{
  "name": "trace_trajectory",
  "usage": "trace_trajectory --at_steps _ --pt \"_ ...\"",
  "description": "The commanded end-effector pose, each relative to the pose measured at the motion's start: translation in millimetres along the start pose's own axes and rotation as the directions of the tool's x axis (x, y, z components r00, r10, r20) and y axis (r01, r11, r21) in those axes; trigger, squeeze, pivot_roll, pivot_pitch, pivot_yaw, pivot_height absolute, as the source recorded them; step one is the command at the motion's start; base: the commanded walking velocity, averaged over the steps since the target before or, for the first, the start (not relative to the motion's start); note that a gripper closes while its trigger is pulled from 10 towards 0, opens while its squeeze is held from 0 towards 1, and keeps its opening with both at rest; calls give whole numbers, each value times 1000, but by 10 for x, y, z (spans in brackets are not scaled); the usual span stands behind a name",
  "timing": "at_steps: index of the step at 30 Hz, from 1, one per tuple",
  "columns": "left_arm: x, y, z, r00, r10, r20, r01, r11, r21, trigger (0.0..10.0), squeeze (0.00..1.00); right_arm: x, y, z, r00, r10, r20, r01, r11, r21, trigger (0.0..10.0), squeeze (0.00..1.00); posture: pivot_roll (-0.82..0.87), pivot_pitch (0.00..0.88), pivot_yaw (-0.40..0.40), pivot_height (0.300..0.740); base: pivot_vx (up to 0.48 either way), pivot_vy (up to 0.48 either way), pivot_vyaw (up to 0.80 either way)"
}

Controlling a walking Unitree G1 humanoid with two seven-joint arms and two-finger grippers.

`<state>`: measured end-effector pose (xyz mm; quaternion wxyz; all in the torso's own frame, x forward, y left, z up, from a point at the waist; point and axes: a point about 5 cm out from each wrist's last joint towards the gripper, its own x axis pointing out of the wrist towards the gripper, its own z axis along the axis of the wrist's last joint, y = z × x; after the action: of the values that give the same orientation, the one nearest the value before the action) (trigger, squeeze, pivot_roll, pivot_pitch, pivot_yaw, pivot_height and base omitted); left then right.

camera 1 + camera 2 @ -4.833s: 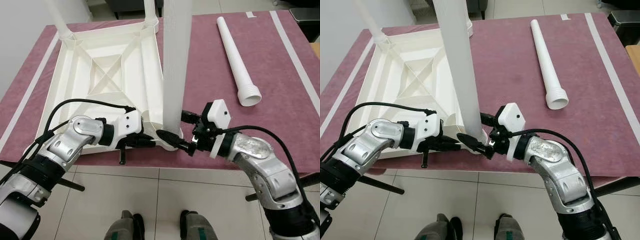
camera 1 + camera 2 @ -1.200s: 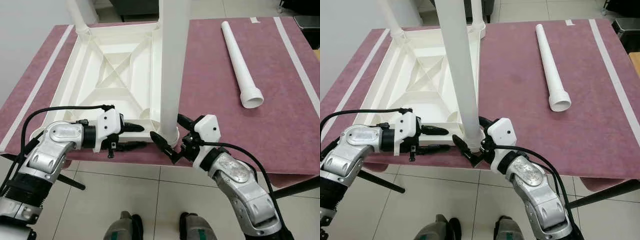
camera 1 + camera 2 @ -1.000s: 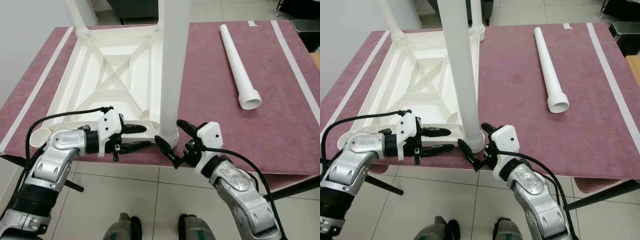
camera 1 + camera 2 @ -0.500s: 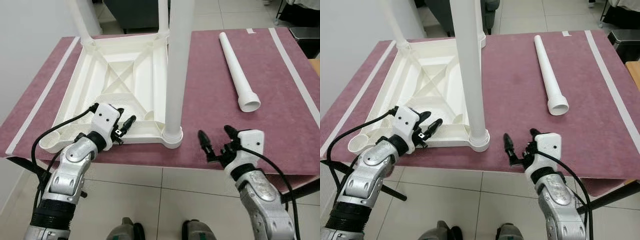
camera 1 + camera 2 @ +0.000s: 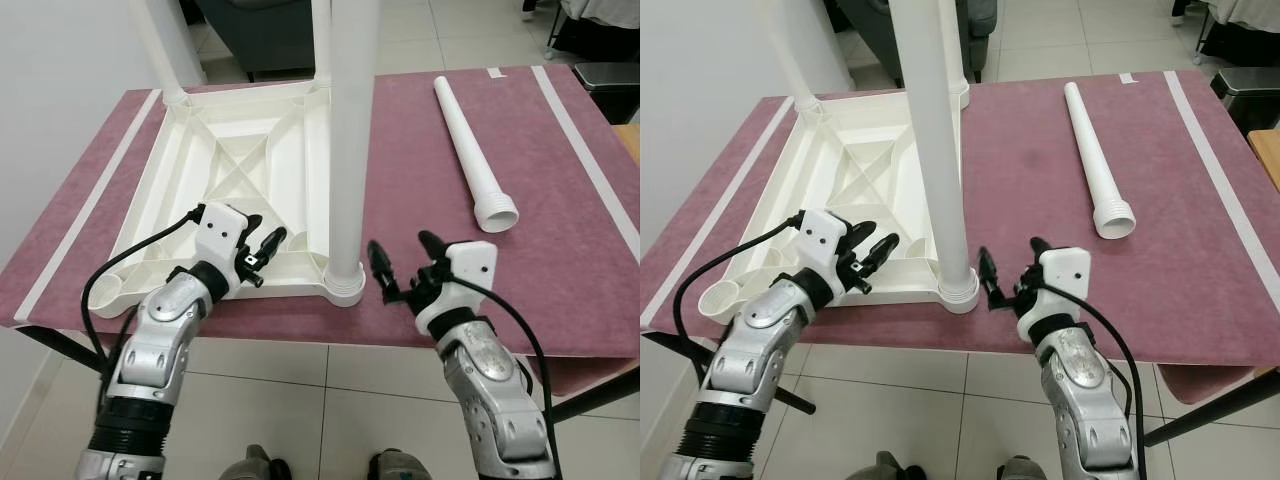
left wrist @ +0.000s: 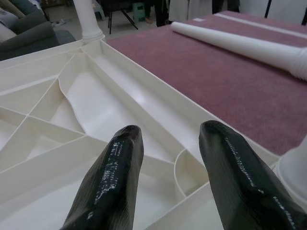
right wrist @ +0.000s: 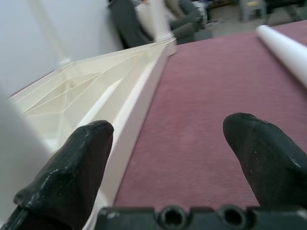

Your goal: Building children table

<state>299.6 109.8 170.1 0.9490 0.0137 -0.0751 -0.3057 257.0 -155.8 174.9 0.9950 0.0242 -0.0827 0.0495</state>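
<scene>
The white children's table top (image 5: 215,160) lies upside down on a maroon mat (image 5: 420,170). A tall white leg (image 5: 347,150) stands in its near right corner, and two more legs rise at the far corners. The near left corner socket (image 5: 101,296) holds no leg. A loose white leg (image 5: 470,150) lies on the mat to the right. My left gripper (image 5: 263,255) is open over the top's near edge, left of the standing leg. My right gripper (image 5: 405,258) is open well above the mat, right of that leg's base (image 5: 347,287), touching nothing.
The mat has white stripes (image 5: 585,120) along both sides and ends at the table's front edge (image 5: 330,340), with tiled floor (image 5: 330,400) below. A dark chair (image 5: 260,25) stands behind the table, and a pale wall (image 5: 60,90) is on the left.
Both grippers have come away from the base of the near leg, where they were earlier. The left now points over the top's edge; the right has edged back toward the leg.
</scene>
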Motion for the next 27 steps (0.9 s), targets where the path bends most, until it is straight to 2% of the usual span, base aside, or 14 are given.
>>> trace_trajectory --at_steps 1,4,8,10,11,12,14,16,17,22,24,26,27 --pt "-55 166 -40 973 231 -21 -231 973 1 10000 0 -5 -40 -48 999 -37 -15 37 999 9 10000 0 -137 49 156 740 0 0 0" --pt "-32 133 -82 975 220 -32 -218 975 46 10000 0 46 -8 -31 1000 -13 -3 13 1000 11 10000 0 -139 54 154 740 0 0 0" --pt "-24 154 -104 972 231 -41 -229 973 37 10000 0 72 14 -23 1000 5 3 -5 1000 8 10000 0 -144 56 156 740 0 0 0" --pt "65 197 -96 969 246 -38 -245 969 26 10000 0 196 79 9 998 56 23 -56 998 -7 10000 0 -135 50 146 740 0 0 0" --pt "65 197 -96 969 246 -38 -245 969 26 10000 0 196 79 9 998 56 23 -56 998 -7 10000 0 -135 50 146 740 0 0 0" --pt "139 194 -103 974 220 -48 -219 975 33 10000 0 278 123 52 996 82 44 -81 997 -15 10000 0 -128 42 140 740 0 0 0" --pt "156 183 -108 978 202 -55 -200 979 39 10000 0 293 131 65 995 85 50 -84 996 -17 10000 0 -128 42 140 740 0 0 0" --pt "156 183 -108 978 202 -55 -200 979 39 10000 0 293 131 65 995 85 50 -84 996 -17 10000 0 -128 42 140 740 0 0 0" --pt "159 170 -110 984 161 -70 -159 986 44 10000 0 304 138 79 994 89 57 -88 996 -21 10000 0 -119 33 137 740 0 0 0" --pt "123 176 -96 990 117 -77 -113 992 58 10000 0 294 143 96 992 105 64 -103 994 -46 10000 0 -112 33 138 740 0 0 0" --pt "105 192 -76 992 106 -74 -100 992 75 10000 0 271 142 99 990 129 61 -125 989 -74 10000 0 -110 30 134 740 0 0 0" --pt "88 224 -25 995 71 -72 -62 990 131 10000 0 162 133 135 973 228 43 -219 964 -153 10000 0 -121 20 139 740 0 0 0" --pt "88 224 -25 995 71 -72 -62 990 131 10000 0 162 133 135 973 228 43 -219 964 -153 10000 0 -121 20 139 740 0 0 0"
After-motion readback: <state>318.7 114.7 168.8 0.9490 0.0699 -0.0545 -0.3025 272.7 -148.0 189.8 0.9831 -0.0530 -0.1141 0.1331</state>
